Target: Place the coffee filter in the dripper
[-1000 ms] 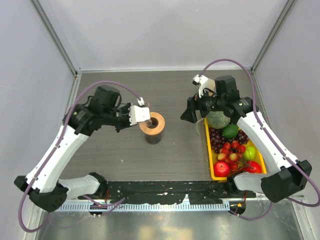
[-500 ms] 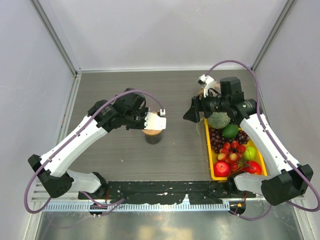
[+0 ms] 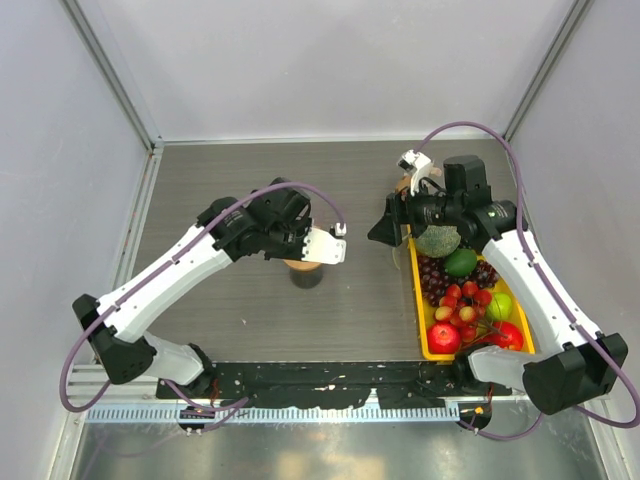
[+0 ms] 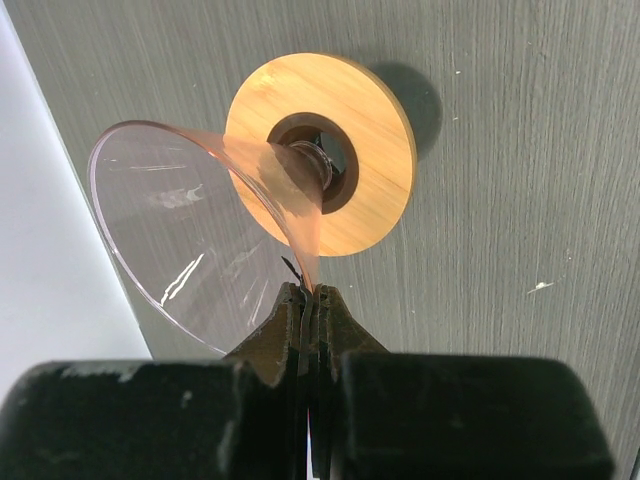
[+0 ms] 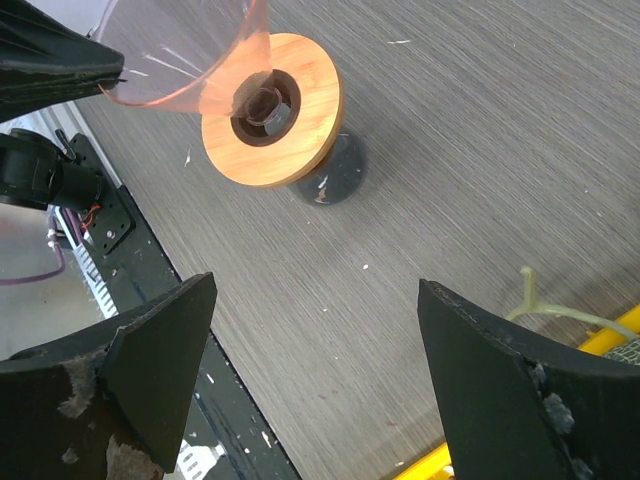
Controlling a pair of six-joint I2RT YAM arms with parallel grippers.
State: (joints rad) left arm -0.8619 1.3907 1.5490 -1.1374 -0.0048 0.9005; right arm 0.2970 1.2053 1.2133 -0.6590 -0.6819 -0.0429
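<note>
A: Where's the filter?
B: I can see it in both wrist views. Nothing papery sits in the dripper (image 4: 375,160), but the left gripper carries the filter, a clear pinkish cone.

A: And the dripper?
B: Standing below the filter, which is pinched at its rim by the left gripper (image 4: 305,300), whose fingers are pressed together on the thin wall. The filter hangs tilted rather than upright. I judge the dripper's on the table (image 3: 220,190), since the dark patch beside it reads as its own glass body.

A: Why the rim?
B: My guess is that the cone is too broad and the rim is the one edge narrow jaws can take. Hanging from one side would explain the filter's lean. It'll need levelling and lowering before it can sit in the dripper.

A: How is that arm posed?
B: The left arm (image 3: 170,280) reaches in from the left with its elbow raised. Its wrist is turned, so from above the gripper covers most of the dripper mid-table.

A: The other one?
B: The right gripper (image 5: 320,340) is spread wide and empty. It hangs just beside the tray (image 3: 418,300) of fruit (image 3: 445,335), aimed at the dripper but apart from it.
</note>
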